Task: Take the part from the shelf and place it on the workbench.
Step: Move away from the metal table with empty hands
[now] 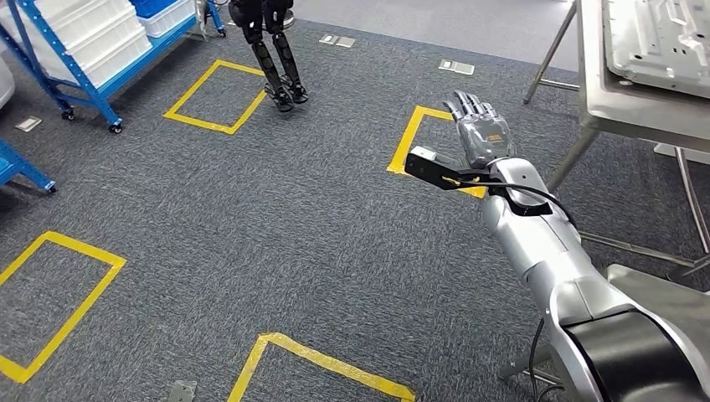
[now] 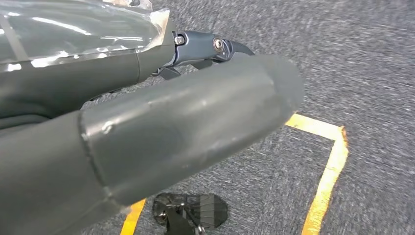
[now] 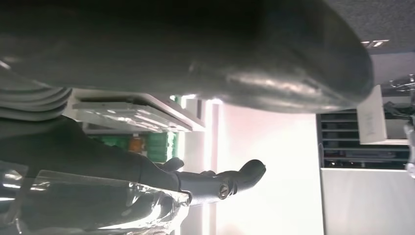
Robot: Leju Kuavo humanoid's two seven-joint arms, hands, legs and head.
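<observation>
Clearly empty, right hand [image 1: 480, 132] raised with fingers spread, near workbench [image 1: 636, 109]; risks clipping its edge during a turn.

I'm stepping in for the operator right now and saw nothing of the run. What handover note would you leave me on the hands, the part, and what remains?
Right hand: raised over the carpet, fingers extended, holding nothing.
Left hand: hanging toward the floor, nothing in it as far as its wrist view shows; whether it is open or closed is unclear.
Shelf: blue rack with white bins, at far left.
Workbench: metal table at right, with a silver panel lying on it. Whether that is the part, I cannot tell.
Done: possibly the placing.
Left: confirm it; if not, fetch the part.
</observation>
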